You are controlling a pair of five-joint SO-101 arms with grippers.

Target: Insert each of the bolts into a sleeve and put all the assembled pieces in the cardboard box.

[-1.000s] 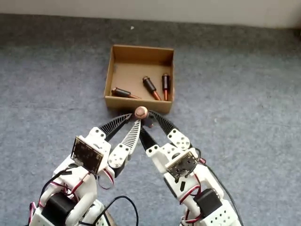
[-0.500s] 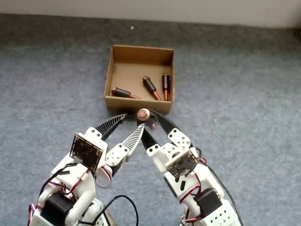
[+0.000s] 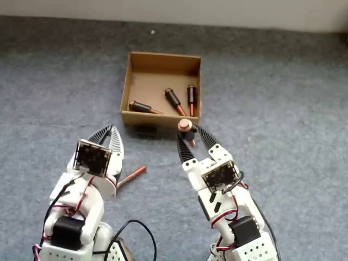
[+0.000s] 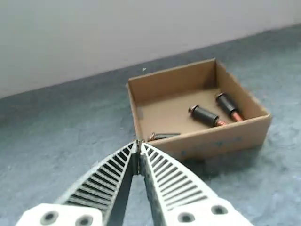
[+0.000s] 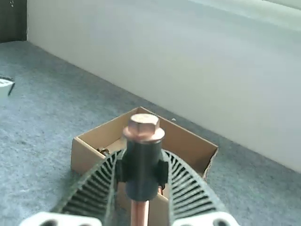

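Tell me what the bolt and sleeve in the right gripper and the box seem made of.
The bolt: likely metal with a copper-coloured finish; the hex head has a soft sheen. The sleeve: matte black, perhaps plastic or rubber; the look leaves it open. The cardboard box: plain brown cardboard, dull, with thin walls.

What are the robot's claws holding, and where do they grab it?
The right gripper holds a bolt inside its sleeve, pinched on the black sleeve's sides, copper head up. The left gripper is shut on nothing.
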